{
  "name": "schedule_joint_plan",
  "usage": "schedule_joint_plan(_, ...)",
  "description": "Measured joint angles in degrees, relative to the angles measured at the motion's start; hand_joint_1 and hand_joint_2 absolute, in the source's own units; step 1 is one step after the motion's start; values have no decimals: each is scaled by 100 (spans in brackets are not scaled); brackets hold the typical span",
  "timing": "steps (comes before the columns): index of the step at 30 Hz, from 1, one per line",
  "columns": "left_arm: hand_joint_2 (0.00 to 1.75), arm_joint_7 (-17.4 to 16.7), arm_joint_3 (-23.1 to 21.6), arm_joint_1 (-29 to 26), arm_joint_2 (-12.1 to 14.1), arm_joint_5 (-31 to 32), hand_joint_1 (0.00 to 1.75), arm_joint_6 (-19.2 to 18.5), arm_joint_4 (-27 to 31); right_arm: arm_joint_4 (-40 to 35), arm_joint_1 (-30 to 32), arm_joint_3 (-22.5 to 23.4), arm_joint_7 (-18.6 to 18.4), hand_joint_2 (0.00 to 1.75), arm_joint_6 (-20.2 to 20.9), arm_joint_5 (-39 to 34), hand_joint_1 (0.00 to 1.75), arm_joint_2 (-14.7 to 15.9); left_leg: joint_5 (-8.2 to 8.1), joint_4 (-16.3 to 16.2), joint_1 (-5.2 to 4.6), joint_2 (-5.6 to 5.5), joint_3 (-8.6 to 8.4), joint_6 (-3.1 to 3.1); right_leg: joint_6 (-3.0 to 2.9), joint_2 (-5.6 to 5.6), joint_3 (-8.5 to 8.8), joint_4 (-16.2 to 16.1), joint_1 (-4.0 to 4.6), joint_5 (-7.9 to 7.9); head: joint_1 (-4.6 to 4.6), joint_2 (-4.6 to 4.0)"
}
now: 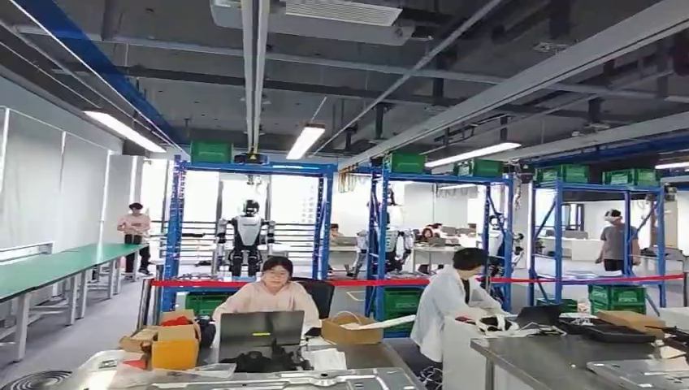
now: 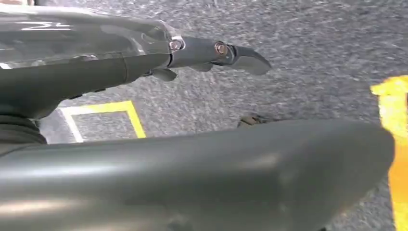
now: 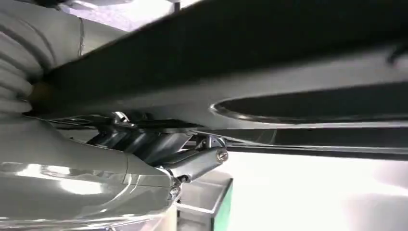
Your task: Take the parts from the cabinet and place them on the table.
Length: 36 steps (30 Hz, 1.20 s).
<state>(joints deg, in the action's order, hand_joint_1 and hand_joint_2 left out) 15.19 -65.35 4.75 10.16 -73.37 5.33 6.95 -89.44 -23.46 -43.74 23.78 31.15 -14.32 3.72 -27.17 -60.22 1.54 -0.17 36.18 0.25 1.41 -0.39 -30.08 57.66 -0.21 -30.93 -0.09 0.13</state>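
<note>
Evidently gripped the flat metal part (image 3: 288,72) in the right hand (image 3: 144,159), fingers pressed close against its face, and hung the left hand (image 2: 96,82) slack and empty, fingers straight, over the grey floor (image 2: 312,48) with yellow tape lines (image 2: 397,144) just beyond the fingertips.

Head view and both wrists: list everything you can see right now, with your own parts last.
part: one, silver, bottom edge of head view
people: at least four; two seated at desks, two standing farther back
laptop: one, dark, before the seated person
boxes: several, cardboard, on the desk
racks: several, blue, across the hall
crates: several, green, atop racks
tape: one, red, strung between racks
table: one, green, left
other robots: at least two, white, in and behind the racks
left hand: over grey floor, fingers straight
right hand: beneath a silver sheet
</note>
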Motion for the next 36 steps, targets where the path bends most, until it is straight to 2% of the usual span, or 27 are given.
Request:
schedule_joint_plan(1, 175, 2, 0, -11, 2, -2, 0, -2, 0, 0, -4, 0, 0, 175, 0, 0, 175, 0, -27, 17, 0, -6, -52, 44, 24, 4, -5, 95, -10, -20, 0, 2)
schedule_joint_plan(2, 175, 2, 0, -7, 4, -2, 0, -2, 0, -4, -16, 2, 4, 175, 0, -2, 175, 0, -56, 17, -5, -9, -95, 85, 34, 8, -137, 380, -13, -106, 0, 0)
schedule_joint_plan(3, 175, 2, 0, 1, 7, -22, 0, -2, 0, -2, -19, 2, 4, 175, 0, -2, 175, 0, -86, 17, -15, -11, -136, 122, 42, 11, -369, 791, -10, -255, 0, 0)
schedule_joint_plan(5, 175, 2, 0, 4, 7, -24, 0, -2, 0, 4, -7, 0, 2, 175, 0, -2, 175, 2, -156, 17, -62, -18, -205, 153, 24, 11, -965, 1690, -8, -529, 0, 0)
schedule_joint_plan(6, 175, 2, 0, -2, 7, -26, 0, -2, 0, 4, 5, 0, 2, 175, 0, -2, 175, 2, -193, 17, -87, -28, -248, 165, 0, 13, -1171, 1915, -5, -545, -2, 0)
schedule_joint_plan(7, 175, 2, 0, -6, 7, -26, 0, -2, 0, 4, 13, 0, 2, 175, 0, -2, 175, 2, -240, 17, -110, -42, -311, 174, -35, 18, -1249, 1853, 20, -410, 0, 0)
schedule_joint_plan(8, 175, 2, 0, -5, 4, -24, 0, -2, 0, 4, 14, 0, 2, 175, 0, -2, 175, 2, -286, 17, -123, -54, -380, 180, -86, 23, -1191, 1559, 49, -161, 0, 0)
schedule_joint_plan(10, 175, 2, 0, 2, 2, -24, 0, -7, 0, 2, 7, 2, 2, 175, 0, -2, 175, 2, -389, 25, -122, -77, -538, 169, -215, 36, -866, 575, 171, 546, 0, 0)
schedule_joint_plan(11, 175, 2, -4, 9, -24, -26, 0, -9, 0, 4, 1, 4, 4, 175, 0, -2, 175, 4, -421, 44, -109, -80, -577, 151, -286, 45, -793, 356, 225, 639, 2, 0)
schedule_joint_plan(12, 175, 2, -7, 18, -39, -26, 0, -11, 0, 2, -15, 4, 0, 175, -2, -2, 175, 2, -420, 91, -85, -91, -574, 125, -318, 61, -798, 220, 231, 595, -4, 2)
schedule_joint_plan(13, 175, 2, -7, 10, -37, -26, 0, -11, 0, -6, -28, 7, 0, 175, -2, -4, 175, 0, -429, 118, -73, -91, -554, 98, -334, 74, -734, 141, 238, 583, -4, 2)
schedule_joint_plan(14, 175, 2, -9, 6, -37, -26, 0, -11, 0, -7, -23, 7, 0, 175, -2, -4, 175, 0, -394, 106, -82, -79, -595, 61, -346, 81, -714, 68, 255, 577, -7, 0)
schedule_joint_plan(15, 175, 2, -11, 4, -37, -26, 0, -11, 0, -9, -23, 7, 0, 175, -4, -4, 175, -2, -384, 163, -83, -77, -664, 39, -379, 74, -655, 28, 242, 557, -4, 0)
schedule_joint_plan(16, 175, 4, -13, 11, -35, -26, 0, -11, 0, -20, -22, 11, 0, 175, -4, -4, 175, -13, -445, 132, -92, -70, -676, 46, -377, 61, -501, -94, 169, 572, -4, 2)
schedule_joint_plan(17, 175, 7, -18, 17, -39, -26, 0, -20, 0, -20, -38, 9, 2, 175, -4, -5, 175, -17, -452, -62, -100, -57, -622, 40, -384, 54, -412, -154, 170, 561, -4, 0)
schedule_joint_plan(18, 175, 7, -22, 36, -37, -31, 0, -17, 0, -20, -62, 7, 2, 175, -4, -4, 175, -31, -545, -449, -90, -57, -405, 23, -394, 46, -363, -168, 159, 534, -4, 0)
schedule_joint_plan(20, 175, 7, -28, 31, -18, -33, 0, -11, 0, -18, -41, 4, 2, 175, -4, -4, 175, -35, -841, -1172, -50, -55, 108, -52, -357, 43, -302, -168, 147, 455, -2, 0)
schedule_joint_plan(21, 175, 7, -31, 16, -11, -35, 0, -7, 0, -15, -29, 4, 0, 175, -4, -4, 175, -35, -932, -1385, -29, -53, 294, -82, -345, 44, -267, -166, 138, 421, -2, 0)
schedule_joint_plan(26, 175, 7, -31, 10, -11, -35, 0, -7, 0, -15, -26, 4, 0, 175, -4, -4, 175, -35, -939, -1413, -24, -53, 325, -90, -343, 45, -260, -166, 134, 415, -2, 0)
schedule_joint_plan(27, 175, 7, -39, -16, -11, -35, 0, -7, 0, -15, -14, 4, 0, 175, -5, -4, 175, -35, -756, -1291, 24, -46, 422, -170, -304, 54, -166, -164, 95, 343, -2, 0)
schedule_joint_plan(28, 175, 7, -61, 1, -37, -37, 0, -9, 0, -9, -20, 4, 2, 175, -11, -7, 175, -33, 21, -4, 98, -5, 138, -343, -93, 60, 6, -10, 11, 78, -7, 0)
schedule_joint_plan(29, 175, 9, -68, 24, -33, -39, 0, -9, 0, -31, -18, 9, 0, 175, -11, -4, 175, -31, 65, -51, 95, 0, 155, -138, -64, 69, -73, 16, 28, 40, -13, 11)
schedule_joint_plan(31, 175, 9, -77, -23, -28, -42, 0, -9, 0, -37, 6, 11, -2, 175, -11, -4, 175, -30, 34, -67, 51, -9, 164, -56, -25, 48, -46, 14, 2, 3, -17, 4)
schedule_joint_plan(32, 175, 9, -81, -25, -28, -42, 0, -9, 0, -44, 5, 11, -2, 175, -11, -4, 175, -31, 21, -57, 60, -12, 134, -20, 5, 49, -32, 26, -19, -58, -15, 7)
schedule_joint_plan(33, 175, 11, -81, -22, -24, -42, 0, -4, 0, -55, 3, 11, -2, 175, -11, -4, 175, -31, -2, -51, 55, -19, 97, 18, 20, 48, -63, 166, -25, -126, -15, 9)
schedule_joint_plan(34, 175, 13, -81, -14, -13, -42, 0, -2, 0, -59, -7, 15, 0, 175, -11, -7, 175, -31, -27, -49, 48, -19, 66, 52, 30, 48, -220, 484, -24, -259, -17, 4)
schedule_joint_plan(36, 175, 13, -83, -2, -9, -44, 0, -2, 0, -55, -2, 15, 2, 175, -11, -5, 175, -26, -86, -49, 9, -19, 10, 104, 27, 48, -794, 1460, -24, -595, -17, 4)
